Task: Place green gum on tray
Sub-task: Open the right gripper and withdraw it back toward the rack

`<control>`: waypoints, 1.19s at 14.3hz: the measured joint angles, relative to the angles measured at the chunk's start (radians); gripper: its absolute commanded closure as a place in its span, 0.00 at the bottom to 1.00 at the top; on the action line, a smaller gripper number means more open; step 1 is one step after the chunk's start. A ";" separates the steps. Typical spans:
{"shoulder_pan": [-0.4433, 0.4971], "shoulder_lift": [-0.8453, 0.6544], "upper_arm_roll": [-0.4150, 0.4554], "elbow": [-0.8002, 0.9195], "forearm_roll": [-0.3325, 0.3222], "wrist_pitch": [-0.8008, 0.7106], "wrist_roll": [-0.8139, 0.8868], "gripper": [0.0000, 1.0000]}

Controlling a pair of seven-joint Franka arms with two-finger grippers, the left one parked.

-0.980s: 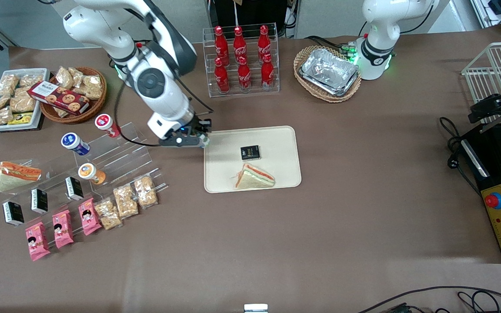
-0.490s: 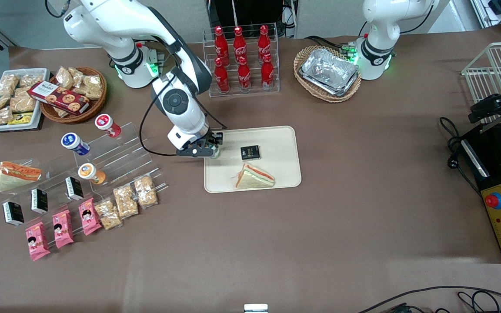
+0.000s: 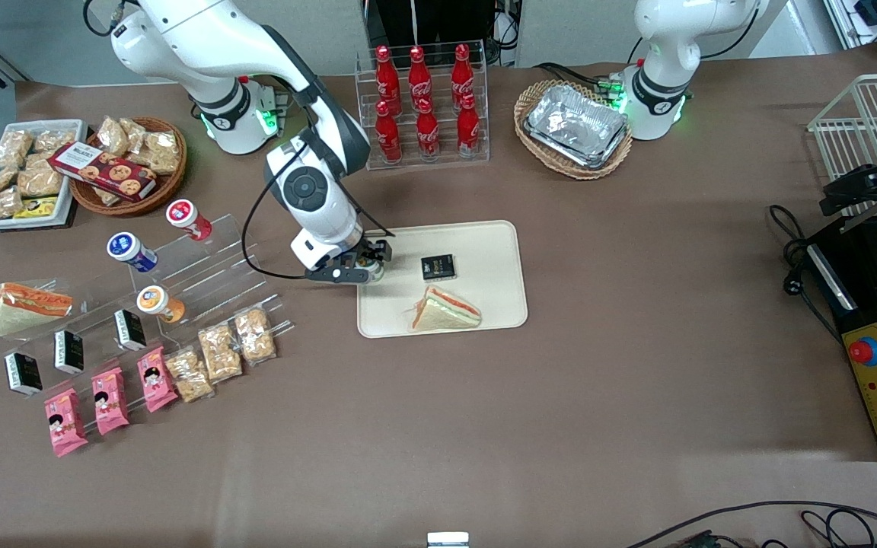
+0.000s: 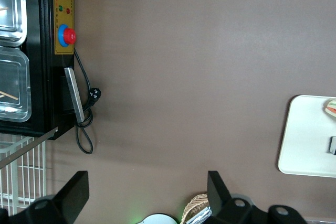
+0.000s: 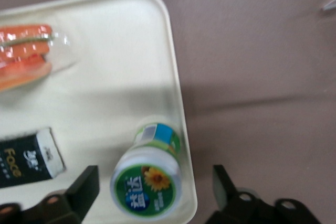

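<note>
The green gum (image 5: 149,179), a small canister with a white lid and a green label with a sunflower on top, stands upright on the cream tray (image 5: 105,77) just inside its rim. My right gripper (image 5: 153,192) is above it, open, with one black finger (image 5: 84,190) on each side and a gap to the canister on both. In the front view the gripper (image 3: 364,271) hovers over the tray's (image 3: 484,251) edge toward the working arm's end, and the gum (image 3: 374,268) barely shows under it.
A black box (image 3: 438,266) and a wrapped sandwich (image 3: 446,310) lie on the tray. An acrylic stand with the red (image 3: 183,215), blue (image 3: 128,250) and orange (image 3: 157,301) canisters is toward the working arm's end. Cola bottles (image 3: 423,106) stand farther from the camera.
The gripper has moved almost straight down toward the tray. The gum now stands on the tray.
</note>
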 measured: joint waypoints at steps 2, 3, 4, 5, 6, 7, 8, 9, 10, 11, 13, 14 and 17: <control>-0.041 -0.026 -0.004 0.010 0.000 -0.016 -0.007 0.01; -0.077 -0.052 -0.005 0.016 0.000 -0.049 -0.031 0.01; -0.124 -0.089 -0.007 0.024 0.000 -0.105 -0.074 0.01; -0.182 -0.132 -0.008 0.030 0.000 -0.171 -0.133 0.01; -0.243 -0.180 -0.010 0.033 0.000 -0.228 -0.193 0.01; -0.301 -0.227 -0.013 0.034 0.000 -0.277 -0.245 0.01; -0.355 -0.271 -0.016 0.035 0.000 -0.322 -0.288 0.01; -0.406 -0.307 -0.017 0.039 0.000 -0.369 -0.331 0.00; -0.456 -0.334 -0.018 0.052 0.000 -0.423 -0.382 0.00; -0.503 -0.351 -0.018 0.075 0.000 -0.476 -0.432 0.00; -0.584 -0.363 -0.019 0.153 0.000 -0.572 -0.514 0.00; -0.615 -0.362 -0.019 0.200 -0.001 -0.613 -0.542 0.00; -0.664 -0.352 -0.019 0.367 -0.054 -0.747 -0.594 0.00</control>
